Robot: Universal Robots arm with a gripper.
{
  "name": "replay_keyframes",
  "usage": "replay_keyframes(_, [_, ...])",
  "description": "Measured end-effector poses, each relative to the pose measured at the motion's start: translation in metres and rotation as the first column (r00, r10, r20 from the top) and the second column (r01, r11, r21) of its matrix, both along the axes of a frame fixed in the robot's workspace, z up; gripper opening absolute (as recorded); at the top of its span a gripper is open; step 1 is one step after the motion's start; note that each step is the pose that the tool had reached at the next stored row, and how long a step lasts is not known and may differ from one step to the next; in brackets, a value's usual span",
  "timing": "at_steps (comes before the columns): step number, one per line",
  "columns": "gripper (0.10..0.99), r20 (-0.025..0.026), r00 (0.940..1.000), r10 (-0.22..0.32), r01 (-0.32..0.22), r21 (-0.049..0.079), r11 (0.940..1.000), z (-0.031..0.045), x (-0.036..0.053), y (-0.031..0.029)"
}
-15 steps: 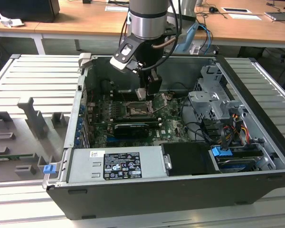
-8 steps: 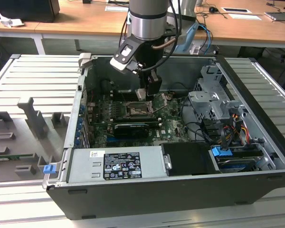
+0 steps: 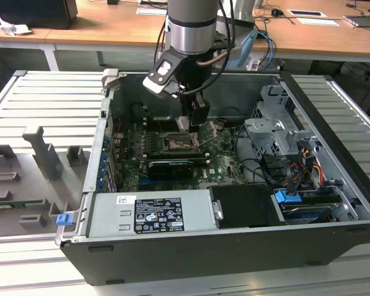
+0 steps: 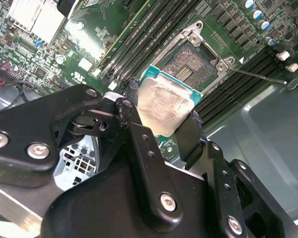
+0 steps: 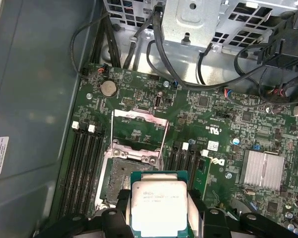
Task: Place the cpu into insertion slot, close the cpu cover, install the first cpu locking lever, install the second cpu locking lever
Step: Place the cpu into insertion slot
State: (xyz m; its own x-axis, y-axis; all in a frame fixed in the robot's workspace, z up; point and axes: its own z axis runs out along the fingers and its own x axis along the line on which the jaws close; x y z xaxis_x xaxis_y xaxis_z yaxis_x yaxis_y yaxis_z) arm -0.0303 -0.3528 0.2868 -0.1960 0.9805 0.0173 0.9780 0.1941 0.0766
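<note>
While the open computer case (image 3: 234, 253) lies on its side on a grey ribbed desk (image 3: 43, 98), with a wooden desk (image 3: 111, 28) behind it, the arm reaches down into its middle. Its hand (image 4: 161, 115) is clamped on the cpu (image 4: 164, 106), one black finger on each of two opposite edges, silvery top facing up. In the first wrist view the cpu (image 5: 159, 203) hangs just beside the socket (image 5: 120, 171), whose contacts lie bare; it seems to be held clear of the board, though height is hard to judge. The cpu cover (image 5: 139, 115) stands raised at the socket's far edge. Memory slots (image 5: 84, 168) flank the socket closely on both sides. A thin lever rod (image 4: 258, 75) juts out beside the socket. Beyond the slots runs the smooth grey case wall (image 5: 35, 99). Cables (image 5: 208, 84) and a drive cage (image 3: 277, 132) crowd one end, and a power supply box (image 3: 148, 213) lines the near edge.
</note>
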Motion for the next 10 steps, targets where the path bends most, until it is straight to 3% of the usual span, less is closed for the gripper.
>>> replay_keyframes(10, [0.541, 0.0000, 0.9999, -0.012, 0.012, 0.000, 0.9999, -0.0079, -0.0001, 0.0000])
